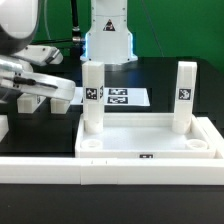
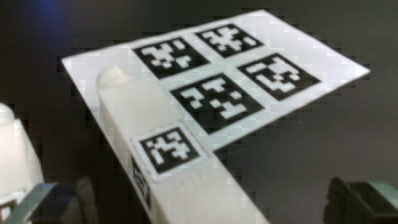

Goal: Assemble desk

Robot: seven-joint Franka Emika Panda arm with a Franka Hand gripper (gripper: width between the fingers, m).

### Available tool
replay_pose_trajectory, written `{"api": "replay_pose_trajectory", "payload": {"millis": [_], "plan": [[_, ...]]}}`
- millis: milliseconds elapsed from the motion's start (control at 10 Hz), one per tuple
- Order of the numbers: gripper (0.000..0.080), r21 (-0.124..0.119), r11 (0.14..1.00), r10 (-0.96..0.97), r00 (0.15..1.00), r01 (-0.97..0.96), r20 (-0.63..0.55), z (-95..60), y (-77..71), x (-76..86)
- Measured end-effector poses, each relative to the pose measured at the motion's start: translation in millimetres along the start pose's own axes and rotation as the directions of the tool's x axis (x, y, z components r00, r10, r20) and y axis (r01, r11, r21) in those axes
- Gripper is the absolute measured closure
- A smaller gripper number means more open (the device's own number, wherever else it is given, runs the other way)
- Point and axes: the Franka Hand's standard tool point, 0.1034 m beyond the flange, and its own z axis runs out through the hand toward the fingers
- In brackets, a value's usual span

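The desk top, a white tray with a raised rim, lies at the front right of the exterior view. Two white legs stand upright in its back corner sockets, one on the exterior view's left and one on its right. A third white leg lies lengthwise at the exterior view's left, by my gripper. In the wrist view this tagged leg runs between the dark fingers of my gripper. The jaws stand wide open, and a gap shows between the leg and one finger.
The marker board lies flat on the black table behind the desk top. A long low white border wall runs along the front. The arm's base stands at the back. A white shape shows at the wrist view's edge.
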Motion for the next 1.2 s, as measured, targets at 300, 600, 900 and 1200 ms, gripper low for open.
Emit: {"api": "replay_pose_trajectory", "payload": {"millis": [300,600,900,1200], "plan": [[0.0150,-0.018,1.000,-0.014,1.000,0.013,-0.015,2.6,-10.0,2.6],[0.0150,-0.021,1.000,-0.015,1.000,0.014,-0.023,3.2,-10.3,5.2],[0.0150,-0.040,0.999,-0.006,0.999,0.005,-0.042,11.4,-15.7,10.1],[0.0150,-0.038,0.999,0.016,0.999,-0.018,-0.037,15.1,-13.2,13.3]]}}
